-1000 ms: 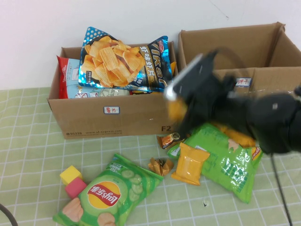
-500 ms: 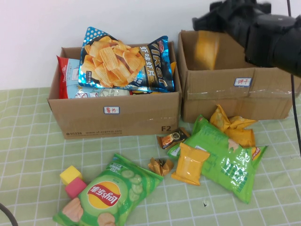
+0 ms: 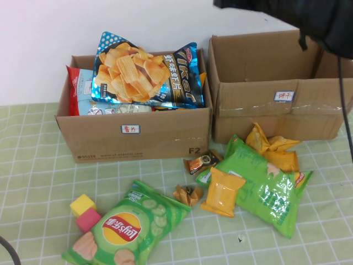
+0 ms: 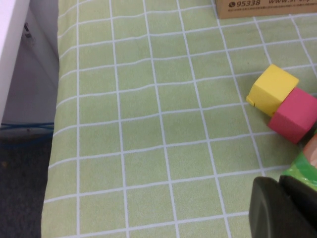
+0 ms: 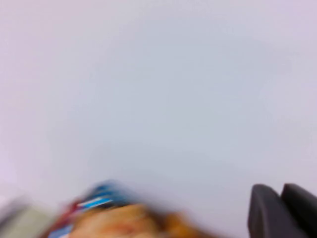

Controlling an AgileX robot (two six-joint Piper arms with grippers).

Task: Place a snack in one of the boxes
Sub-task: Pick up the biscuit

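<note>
A plain white wall is being shown behind the whole scene, bare and evenly lit, and it is filling almost all of the right wrist view as a pale blur. The table is being covered by a light green cloth crossed by thin white grid lines. In the left wrist view the cloth's edge is being seen hanging over the table's side, with a dark floor below it and a white panel standing beside it. Soft, even light is being cast, with only faint shadows.
</note>
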